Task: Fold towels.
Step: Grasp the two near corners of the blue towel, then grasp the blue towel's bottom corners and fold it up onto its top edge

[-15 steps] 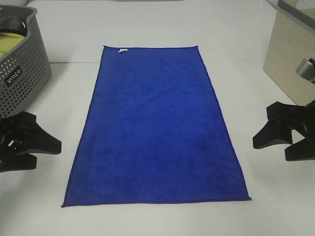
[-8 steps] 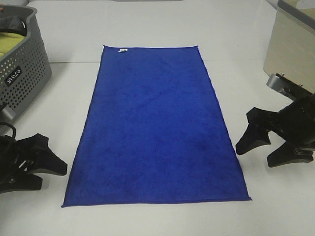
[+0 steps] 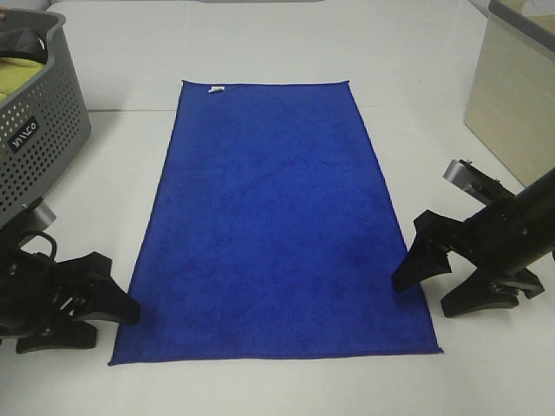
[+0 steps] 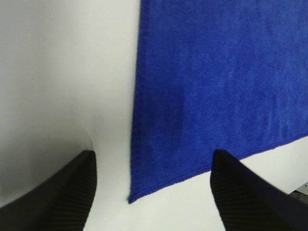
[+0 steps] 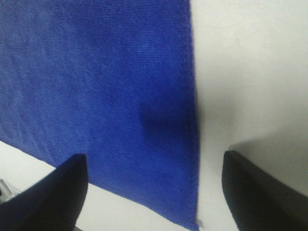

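Observation:
A royal-blue towel lies flat and spread out on the white table, with a small white tag at its far left corner. My left gripper is open, low beside the towel's near left corner, not touching it. My right gripper is open beside the towel's near right edge; its far finger overlaps that edge in the high view. Both wrist views show the towel between spread fingers, with its near corners in view.
A grey perforated basket holding a yellow-green cloth stands at the far left. A beige box stands at the far right. The white table extends beyond the towel.
Both arms have moved in toward the towel's near corners and come lower. The towel has not moved.

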